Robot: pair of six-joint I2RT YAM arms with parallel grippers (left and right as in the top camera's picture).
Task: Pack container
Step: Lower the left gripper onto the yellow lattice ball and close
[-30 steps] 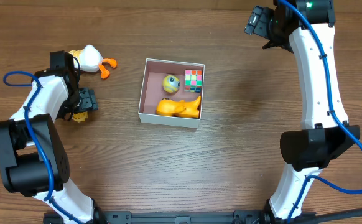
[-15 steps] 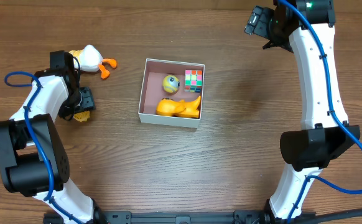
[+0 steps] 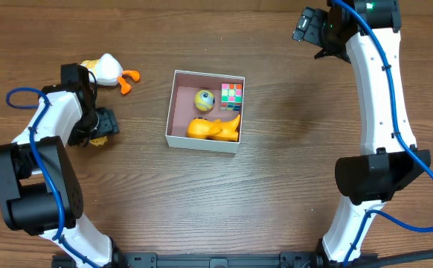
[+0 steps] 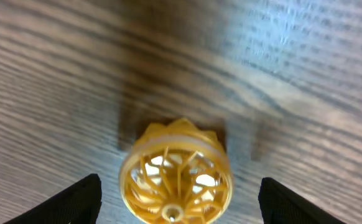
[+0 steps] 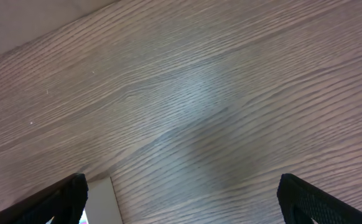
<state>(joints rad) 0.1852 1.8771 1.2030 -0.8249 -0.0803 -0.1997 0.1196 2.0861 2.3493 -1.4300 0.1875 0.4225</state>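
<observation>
The container, a shallow white box with a pink inside, sits mid-table. In it lie a yellow ball with a face, a colourful cube and an orange toy. My left gripper is at the left, lowered over a yellow openwork ball. In the left wrist view that ball rests on the wood between the open jaws, with a gap on each side. My right gripper hangs open at the far right, nothing between its fingertips.
A white duck toy with orange feet lies on the table beyond the left gripper. A white corner of the container shows at the lower left of the right wrist view. The right arm's base stands at the near right.
The left gripper's jaws narrowed slightly around the yellow openwork ball, shifting slightly. The ball stayed on the table. The right arm has not moved.
</observation>
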